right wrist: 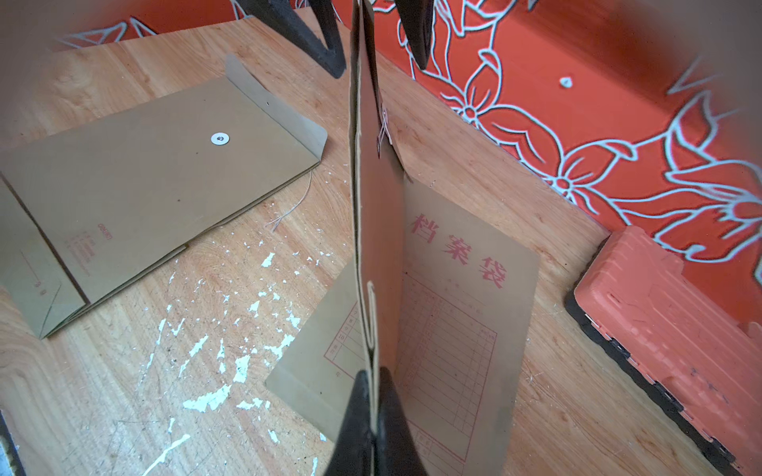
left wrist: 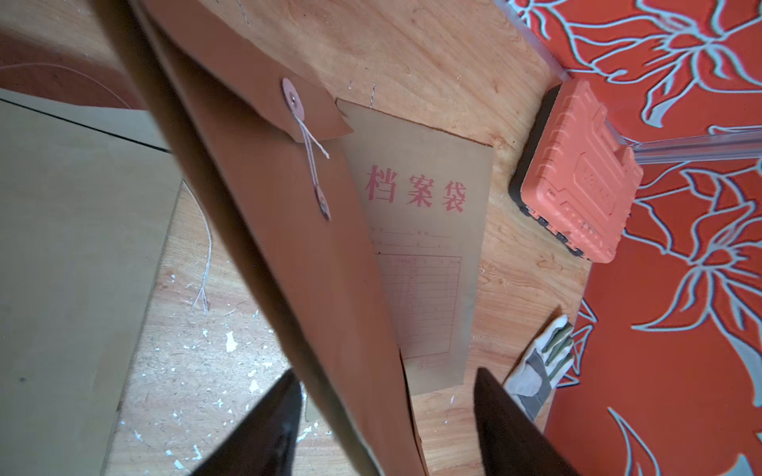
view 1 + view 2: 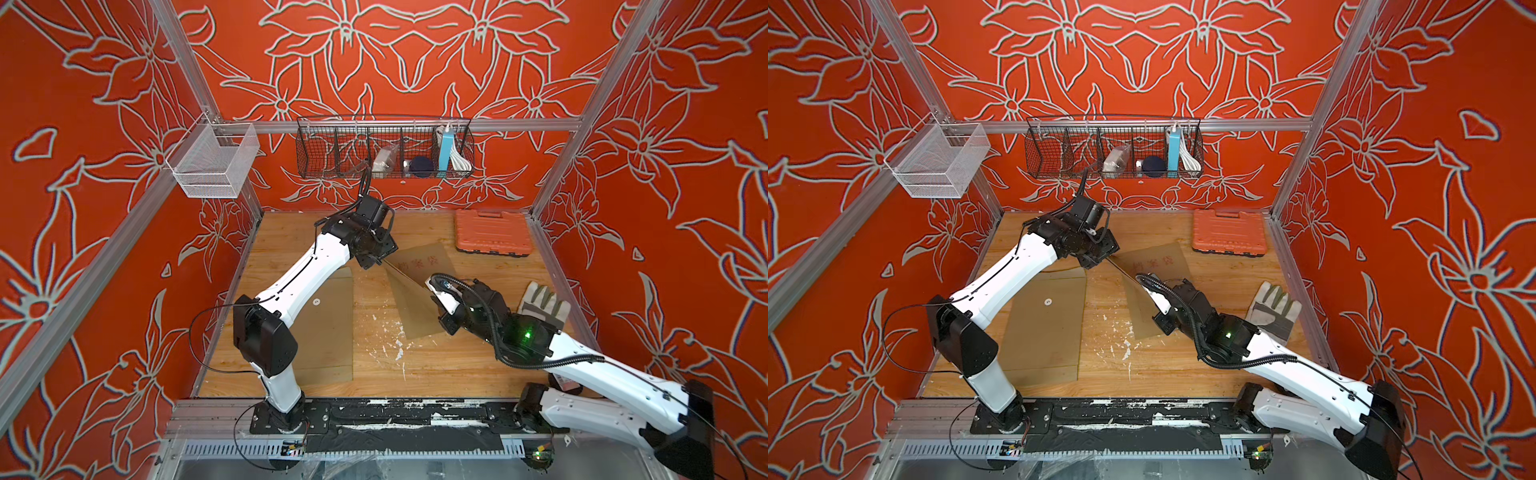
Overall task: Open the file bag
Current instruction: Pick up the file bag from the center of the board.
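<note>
A brown file bag (image 3: 411, 307) (image 3: 1140, 307) hangs on edge above the table between my two grippers. My right gripper (image 1: 373, 373) (image 3: 434, 291) is shut on one edge of the bag (image 1: 379, 206). My left gripper (image 2: 387, 373) (image 3: 374, 259) is open and straddles the opposite end, one finger near the paper and the other well clear. The flap of the bag (image 2: 288, 214) lies folded down, and a white string (image 2: 311, 152) runs from the flap's button to the lower button.
A second file bag (image 3: 424, 259) with red characters lies flat under the held one. A third bag (image 3: 328, 328) lies at the left with its flap open. An orange tool case (image 3: 492, 232) sits back right, a work glove (image 3: 544, 305) at the right. A wire basket (image 3: 384, 149) hangs on the back wall.
</note>
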Available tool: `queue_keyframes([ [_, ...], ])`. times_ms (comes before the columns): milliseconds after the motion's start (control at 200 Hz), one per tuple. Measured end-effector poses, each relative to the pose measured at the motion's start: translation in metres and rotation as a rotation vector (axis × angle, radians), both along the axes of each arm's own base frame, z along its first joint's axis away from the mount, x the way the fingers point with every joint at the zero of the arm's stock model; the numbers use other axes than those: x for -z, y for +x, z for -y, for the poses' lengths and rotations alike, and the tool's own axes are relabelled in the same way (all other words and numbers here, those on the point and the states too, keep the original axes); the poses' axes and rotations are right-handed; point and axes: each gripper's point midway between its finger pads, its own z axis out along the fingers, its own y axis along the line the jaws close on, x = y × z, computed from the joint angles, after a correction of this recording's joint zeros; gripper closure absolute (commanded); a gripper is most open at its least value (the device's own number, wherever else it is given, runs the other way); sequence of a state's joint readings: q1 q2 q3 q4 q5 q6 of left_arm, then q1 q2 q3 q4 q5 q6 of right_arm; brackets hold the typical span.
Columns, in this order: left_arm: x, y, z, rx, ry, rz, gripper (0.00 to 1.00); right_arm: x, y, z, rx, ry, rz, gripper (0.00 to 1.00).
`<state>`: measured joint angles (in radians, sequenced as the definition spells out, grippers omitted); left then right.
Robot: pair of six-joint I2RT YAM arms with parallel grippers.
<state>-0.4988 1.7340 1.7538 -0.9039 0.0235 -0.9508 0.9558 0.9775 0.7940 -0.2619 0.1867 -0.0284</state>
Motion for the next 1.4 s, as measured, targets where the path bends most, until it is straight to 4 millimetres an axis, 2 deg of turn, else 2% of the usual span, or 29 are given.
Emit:
queue_keyframes([
  [821, 0.016, 0.001, 0.003, 0.024, 0.015, -0.034, 0.69, 0.002, 0.003, -0.011, -0.01, -0.009, 0.007, 1.0],
  [1111, 0.021, -0.001, 0.003, 0.027, 0.023, -0.043, 0.82, 0.002, 0.003, -0.012, -0.011, -0.005, 0.004, 1.0],
  [1246, 0.021, -0.001, 0.003, 0.029, 0.024, -0.041, 0.95, 0.002, 0.002, -0.012, -0.011, -0.004, 0.004, 1.0],
  [1286, 0.021, -0.001, 0.002, 0.037, 0.028, -0.039, 0.98, 0.001, 0.002, -0.012, -0.011, -0.003, 0.004, 0.89],
  [1331, 0.02, -0.001, 0.002, 0.039, 0.03, -0.035, 1.0, 0.0, 0.002, -0.012, -0.015, 0.0, 0.006, 0.7],
  [1396, 0.018, -0.001, 0.0, 0.043, 0.038, -0.026, 1.0, -0.006, -0.001, -0.011, -0.027, 0.011, 0.018, 0.55],
])
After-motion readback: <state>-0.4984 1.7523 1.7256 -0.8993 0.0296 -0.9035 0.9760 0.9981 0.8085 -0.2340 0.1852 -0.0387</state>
